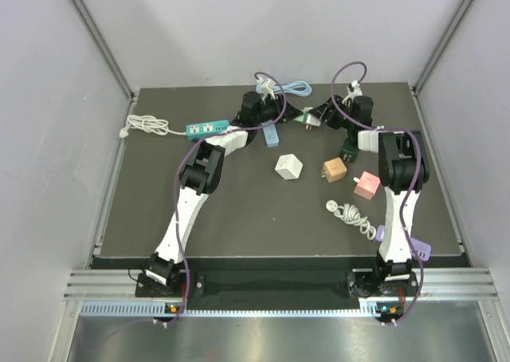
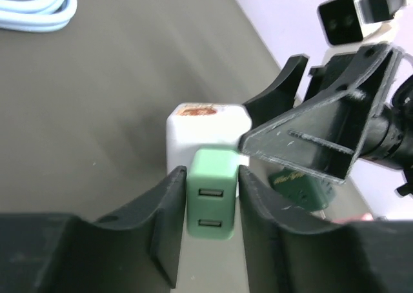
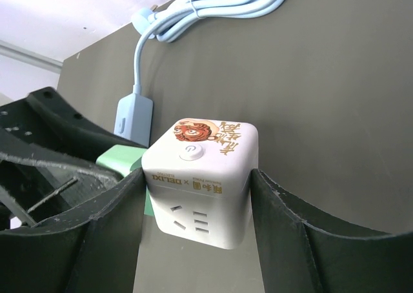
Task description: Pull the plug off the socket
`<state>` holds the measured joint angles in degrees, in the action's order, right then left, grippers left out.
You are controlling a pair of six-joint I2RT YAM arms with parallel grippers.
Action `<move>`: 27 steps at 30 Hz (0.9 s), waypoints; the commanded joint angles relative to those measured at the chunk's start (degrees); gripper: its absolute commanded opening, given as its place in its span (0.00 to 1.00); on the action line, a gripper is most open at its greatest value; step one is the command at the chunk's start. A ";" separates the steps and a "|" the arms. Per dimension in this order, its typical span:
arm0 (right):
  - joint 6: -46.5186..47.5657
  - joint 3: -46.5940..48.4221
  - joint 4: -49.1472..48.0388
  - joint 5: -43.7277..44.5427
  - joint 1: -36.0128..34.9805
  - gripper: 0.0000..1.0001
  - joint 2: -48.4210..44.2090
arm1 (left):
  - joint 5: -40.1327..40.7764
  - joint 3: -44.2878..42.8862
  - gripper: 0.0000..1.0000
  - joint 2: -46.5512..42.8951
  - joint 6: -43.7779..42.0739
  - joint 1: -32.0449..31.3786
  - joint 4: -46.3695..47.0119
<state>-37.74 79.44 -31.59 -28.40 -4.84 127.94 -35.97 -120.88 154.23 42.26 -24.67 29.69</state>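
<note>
A white cube socket [image 3: 200,183] with a tiger print on top is held between the fingers of my right gripper [image 3: 197,196], which is shut on it. A green two-port USB plug [image 2: 210,193] sits against the socket's [image 2: 205,135] side face, and my left gripper [image 2: 211,177] is closing on it. The plug's green edge also shows behind the socket in the right wrist view [image 3: 122,161]. In the top view both grippers meet at the back centre, above the mat, with the socket and plug [image 1: 307,121] between them.
A light blue coiled cable [image 1: 283,89] and its blue adapter [image 1: 272,134] lie beside the grippers. A teal power strip [image 1: 207,127] with a white cord [image 1: 143,125] lies at the left. White [image 1: 288,167], tan [image 1: 335,171] and pink [image 1: 366,186] cubes sit mid-mat.
</note>
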 commanded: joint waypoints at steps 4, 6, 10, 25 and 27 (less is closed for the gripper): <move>1.08 2.13 -0.66 -0.25 -0.52 0.00 0.03 | -1.91 -2.70 0.16 -0.51 0.89 0.14 4.41; 2.13 2.21 0.38 0.89 -0.52 0.00 -0.49 | -2.00 -1.30 0.00 -1.04 1.33 -0.03 4.58; 4.68 2.56 3.29 4.05 -0.78 0.00 -1.38 | -2.00 2.31 0.00 -3.32 1.60 -0.03 6.34; 8.02 -1.04 9.09 20.75 -1.05 0.00 -6.91 | -2.79 10.05 0.00 -8.26 -3.33 -0.03 7.31; 9.95 -1.13 9.62 22.33 -1.66 0.00 -7.70 | -4.37 7.77 0.00 -6.59 -1.14 -0.03 9.75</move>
<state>-32.82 78.35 -23.66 -18.68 -7.53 123.48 -35.14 -111.39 149.51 40.53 -24.67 35.09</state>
